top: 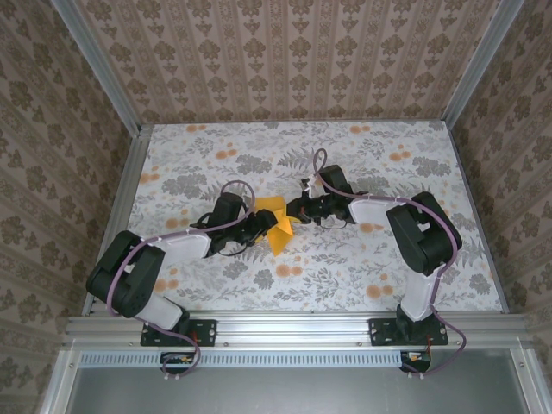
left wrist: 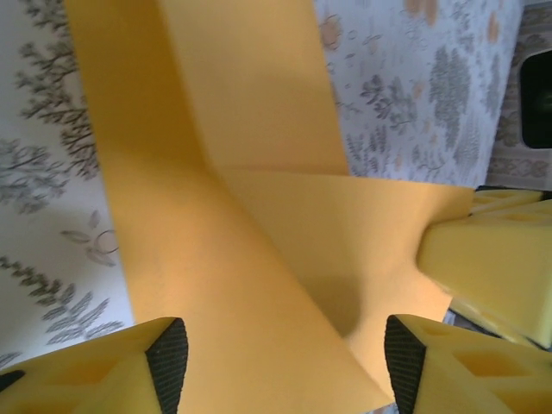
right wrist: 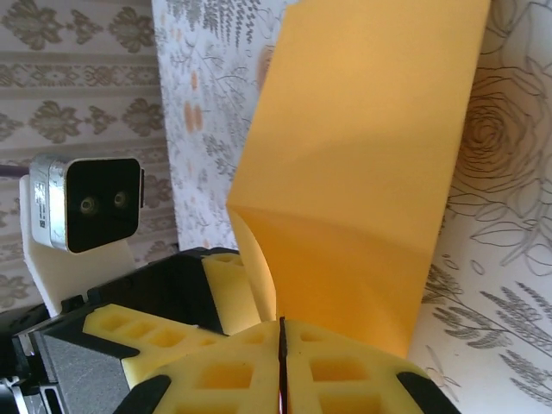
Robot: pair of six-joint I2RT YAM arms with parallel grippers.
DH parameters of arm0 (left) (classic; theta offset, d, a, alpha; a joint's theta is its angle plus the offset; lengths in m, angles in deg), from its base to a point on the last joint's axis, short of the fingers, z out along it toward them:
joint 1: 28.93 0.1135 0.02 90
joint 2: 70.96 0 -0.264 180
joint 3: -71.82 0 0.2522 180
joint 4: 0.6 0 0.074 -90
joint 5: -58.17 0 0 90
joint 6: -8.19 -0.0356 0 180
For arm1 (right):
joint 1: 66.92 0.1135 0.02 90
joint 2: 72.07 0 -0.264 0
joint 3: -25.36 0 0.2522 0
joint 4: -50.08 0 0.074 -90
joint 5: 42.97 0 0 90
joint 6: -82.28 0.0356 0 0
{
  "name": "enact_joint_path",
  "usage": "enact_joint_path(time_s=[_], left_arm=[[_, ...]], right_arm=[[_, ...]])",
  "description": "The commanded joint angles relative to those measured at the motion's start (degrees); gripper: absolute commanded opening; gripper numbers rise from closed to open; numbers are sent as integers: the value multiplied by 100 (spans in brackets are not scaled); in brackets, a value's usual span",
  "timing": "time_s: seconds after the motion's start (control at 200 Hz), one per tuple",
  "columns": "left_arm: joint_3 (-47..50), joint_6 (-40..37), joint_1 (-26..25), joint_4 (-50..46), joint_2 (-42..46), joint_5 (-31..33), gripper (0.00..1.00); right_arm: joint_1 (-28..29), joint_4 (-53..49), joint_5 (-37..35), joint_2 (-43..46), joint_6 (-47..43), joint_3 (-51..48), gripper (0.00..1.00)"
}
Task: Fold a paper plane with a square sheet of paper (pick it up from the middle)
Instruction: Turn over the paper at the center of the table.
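Where the two arms meet at the middle of the floral-printed worktop [top: 345, 155], a thin bright orange-yellow square sheet of paper [top: 280, 235] sits between their tips, well apart from every edge of the worktop. From above it reads as an angular shape, longer from far to near than from left to right.

The left hand [top: 257, 227] comes in from the left. In its wrist view this hand [left wrist: 285, 362] stands with its yellow foam fingers [left wrist: 112, 371] apart, and the black pads face each other across the square sheet of paper [left wrist: 216, 259] without pressing on it. A folded flap lies over the sheet there, with one straight fold edge running across and another slanting away from it. At the right of that view a yellow finger of the right hand [left wrist: 492, 259] touches the sheet's edge.

The right hand [top: 300, 210] reaches in from the right. Seen from its own wrist, the right hand [right wrist: 280, 345] has its two yellow foam fingers pressed together, leaving only a thin dark seam. The lower edge of the sheet [right wrist: 362, 155] runs down into that seam, so the hand is clamped on the paper. A crease crosses the sheet there, and its left edge curls up. Whether the rest of the sheet rests flat on the worktop I cannot tell.

The left arm's boxy wrist camera [right wrist: 86, 203] shows beside the sheet, against the patterned beige wallpaper [top: 285, 52].
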Motion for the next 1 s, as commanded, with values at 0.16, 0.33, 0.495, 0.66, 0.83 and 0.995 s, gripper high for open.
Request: enact_joint_path(time_s=[0.16,0.33,0.495,0.66,0.83,0.995], left_arm=[[4,-35,-54,572,-38,279,45],[6,-57,-63,719,-104,345,33],[1,-118,-63,739,-105,377,22],[-21,-190,-63,713,-108,408,12],[-147,-366,-59,406,-47,467,5],[-575,-916,-87,-773,393,689,4]], right_arm=[[-16,355,305,69,487,-170,10],[-40,360,291,41,505,-211,10],[-94,419,294,54,562,-265,10],[-147,414,286,95,568,-304,13],[-293,-108,57,360,196,-320,32],[-496,-1477,-887,1041,-867,-227,57]])
